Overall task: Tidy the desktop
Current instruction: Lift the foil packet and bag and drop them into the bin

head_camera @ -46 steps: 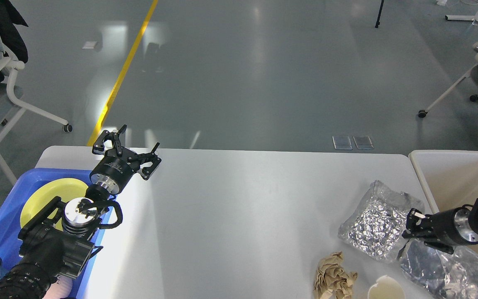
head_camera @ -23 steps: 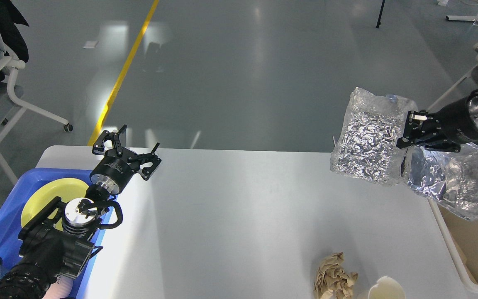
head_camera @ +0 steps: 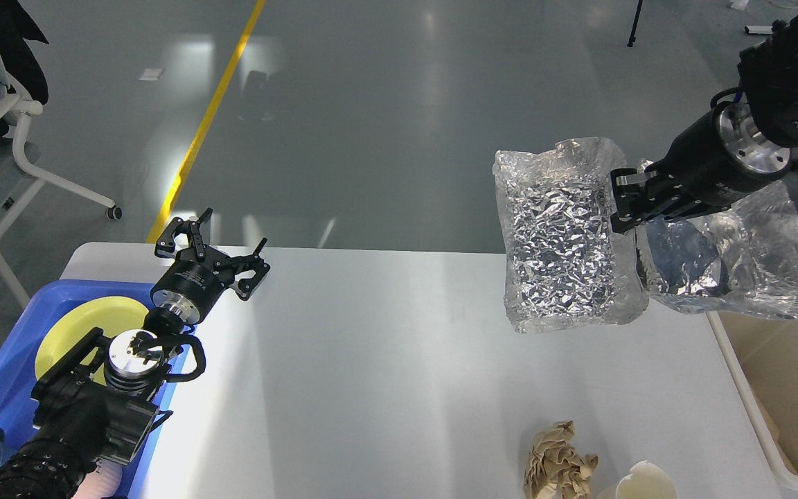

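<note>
Gripping crinkled silver foil bag [head_camera: 565, 260] mid-air above glossy white-grey desk [head_camera: 385, 374], right hand [head_camera: 622, 208] clamped on it; left hand [head_camera: 210, 251] spread wide, empty, beside blue plastic tray [head_camera: 7, 346].

A white desktop [head_camera: 385, 374] fills the lower frame. At upper right, the right gripper [head_camera: 622, 205] pinches a crinkled silver foil bag [head_camera: 565, 242] in mid-air. At left, the left gripper [head_camera: 212, 248] hovers with fingers spread beside a blue tray [head_camera: 4, 360]. Crumpled brown paper [head_camera: 557, 463] lies at bottom right.
</note>
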